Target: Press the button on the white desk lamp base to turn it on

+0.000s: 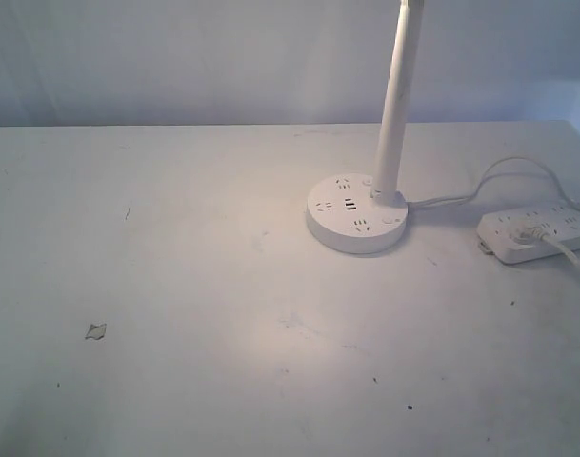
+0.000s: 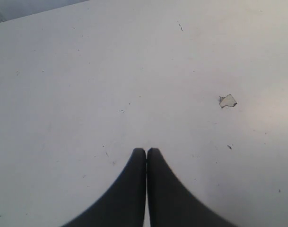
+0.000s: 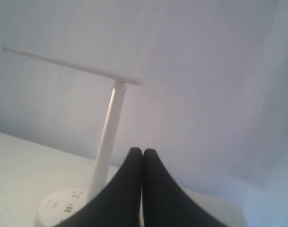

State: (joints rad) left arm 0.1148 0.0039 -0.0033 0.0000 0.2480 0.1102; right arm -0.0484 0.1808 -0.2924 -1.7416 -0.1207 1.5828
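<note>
The white desk lamp base is a thick round disc with socket holes and dark USB slots, standing right of the table's middle. Its slim white pole rises out of the frame. A warm pool of light lies on the table in front of it. A small round button sits at the disc's right front. In the right wrist view the base and pole show beside my right gripper, which is shut and empty. My left gripper is shut over bare table. Neither gripper shows in the exterior view.
A long white power strip lies at the right edge with a plug and cords running to the lamp base. A small torn chip marks the tabletop at the left, seen also as a chip in the left wrist view.
</note>
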